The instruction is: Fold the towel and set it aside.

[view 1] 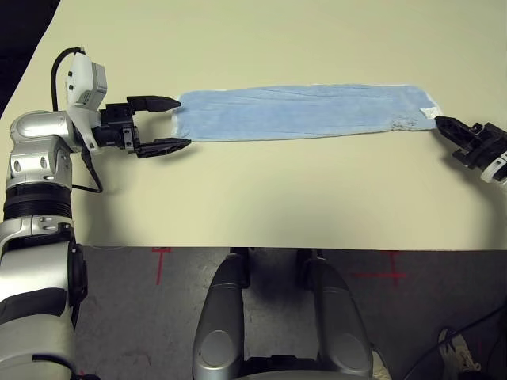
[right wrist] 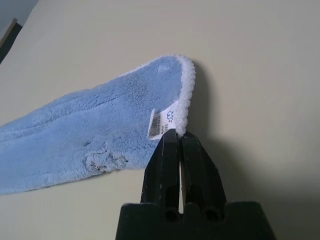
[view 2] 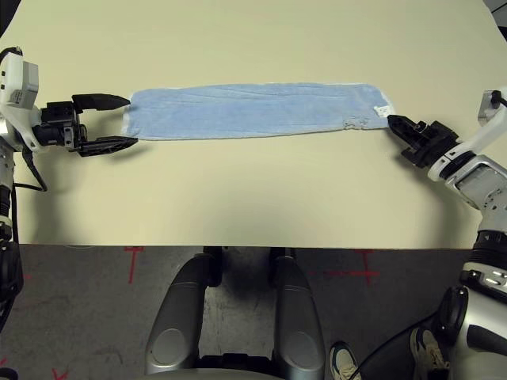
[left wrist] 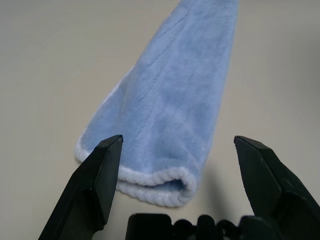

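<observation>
The light blue towel (view 1: 301, 111) lies flat on the table as a long narrow strip running left to right, whitish border along its edges. My left gripper (view 1: 182, 123) is open at the strip's left end, one finger on each side of the rounded end (left wrist: 160, 190), not touching it. My right gripper (view 2: 390, 120) is shut at the strip's right end. In the right wrist view its fingertips (right wrist: 170, 137) pinch the white border at the near corner, just below a small white tag (right wrist: 162, 122).
The beige table (view 1: 253, 198) stretches bare in front of and behind the towel. Its front edge runs across well below both grippers, with grey floor and red tape marks (view 1: 161, 257) beyond it.
</observation>
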Controlling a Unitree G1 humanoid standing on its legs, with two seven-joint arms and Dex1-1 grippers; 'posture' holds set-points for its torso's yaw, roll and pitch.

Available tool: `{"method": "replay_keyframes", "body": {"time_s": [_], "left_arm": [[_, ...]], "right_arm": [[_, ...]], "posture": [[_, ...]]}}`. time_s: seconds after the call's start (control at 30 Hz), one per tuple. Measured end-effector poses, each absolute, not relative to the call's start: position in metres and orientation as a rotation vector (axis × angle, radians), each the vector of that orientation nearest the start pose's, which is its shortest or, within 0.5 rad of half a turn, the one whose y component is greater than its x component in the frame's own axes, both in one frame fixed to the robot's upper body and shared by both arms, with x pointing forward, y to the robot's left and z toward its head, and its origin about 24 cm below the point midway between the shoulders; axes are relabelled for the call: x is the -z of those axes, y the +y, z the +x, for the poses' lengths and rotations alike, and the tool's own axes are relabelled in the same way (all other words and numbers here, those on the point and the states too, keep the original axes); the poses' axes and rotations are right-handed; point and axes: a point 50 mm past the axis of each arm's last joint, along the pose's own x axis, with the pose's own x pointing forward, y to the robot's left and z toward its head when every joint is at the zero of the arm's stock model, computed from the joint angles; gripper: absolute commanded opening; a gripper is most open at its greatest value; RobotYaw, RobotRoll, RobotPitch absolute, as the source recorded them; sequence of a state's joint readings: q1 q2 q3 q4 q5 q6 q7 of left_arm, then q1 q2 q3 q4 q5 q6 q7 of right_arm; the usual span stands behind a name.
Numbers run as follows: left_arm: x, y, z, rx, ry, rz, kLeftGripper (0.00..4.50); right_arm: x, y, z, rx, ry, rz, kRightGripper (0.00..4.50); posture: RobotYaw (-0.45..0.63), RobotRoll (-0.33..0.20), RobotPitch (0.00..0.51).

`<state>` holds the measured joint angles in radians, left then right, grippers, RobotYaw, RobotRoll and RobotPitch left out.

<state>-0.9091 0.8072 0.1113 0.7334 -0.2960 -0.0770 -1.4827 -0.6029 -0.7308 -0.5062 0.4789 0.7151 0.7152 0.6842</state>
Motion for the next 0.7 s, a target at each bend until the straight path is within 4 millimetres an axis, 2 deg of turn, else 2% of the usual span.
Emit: {"method": "replay_keyframes", "body": {"time_s": [0.23,0.43,0.53,0.7], "left_arm": [[-0.243,0.282,0.337,0.986,-0.128,0.453,4.50],[-0.243,0.280,0.339,0.983,-0.130,0.439,4.50],[-0.245,0.280,0.339,0.999,-0.132,0.442,4.50],[-0.250,0.280,0.341,1.005,-0.145,0.441,4.50]], "right_arm": [[-0.187,-0.333,0.310,-0.445,0.003,0.436,0.03],[-0.201,-0.319,0.301,-0.648,-0.007,0.530,0.03],[-0.208,-0.321,0.296,-0.675,-0.013,0.533,0.03],[-0.204,-0.330,0.288,-0.644,0.010,0.526,0.03]], "posture": [[0.05,0.000,0.361],[0.04,0.000,0.360],[0.04,0.000,0.359],[0.03,0.000,0.358]]}}
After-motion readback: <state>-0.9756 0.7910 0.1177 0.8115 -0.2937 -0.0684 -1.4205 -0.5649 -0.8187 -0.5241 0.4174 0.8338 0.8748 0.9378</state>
